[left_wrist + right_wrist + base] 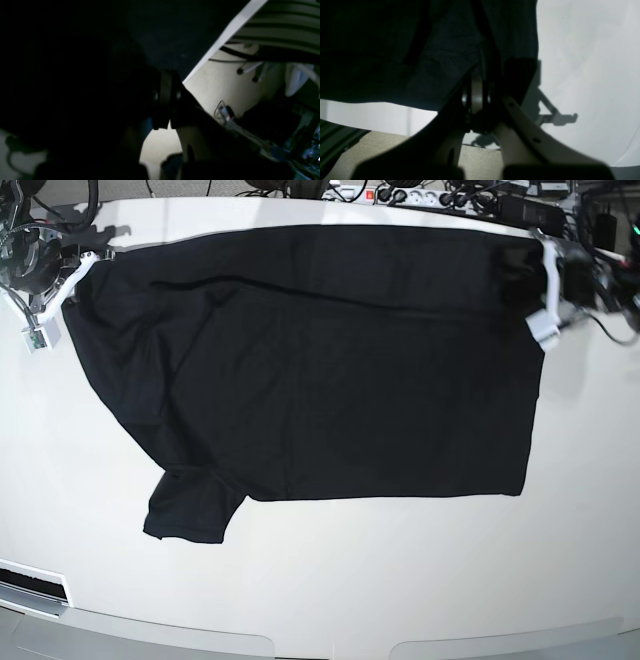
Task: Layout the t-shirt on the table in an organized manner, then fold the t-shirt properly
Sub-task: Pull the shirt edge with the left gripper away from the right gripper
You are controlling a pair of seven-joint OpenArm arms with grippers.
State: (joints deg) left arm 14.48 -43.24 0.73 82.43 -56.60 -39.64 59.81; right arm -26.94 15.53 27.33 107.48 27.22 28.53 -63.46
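t-shirt point(330, 370) in plain black lies spread over the far half of the white table point(330, 580), its long axis running left to right across the base view. one short sleeve sticks out toward the near left, and the straight hem side falls on the right.

both arms sit at the shirt's far corners. the right gripper point(70, 280) is at the far-left corner in the base view, and its wrist view shows the jaws clenched on a fold of the black cloth point(480, 62), which hangs up and away from them over the tabletop. the left gripper point(545, 275) is at the far-right corner. its wrist picture is very dark, but the jaws look closed against the shirt point(175, 37) close by the table edge point(235, 27), so i judge it grasps the fabric there too.

the relation that matters for the coming move: the whole garment lies on the near side of both pincers, stretched between them along the far edge. neither arm is nearer, as each holds its own corner. a fold would likely carry that far edge toward the near edge, both arms travelling together to keep the cloth taut and square.
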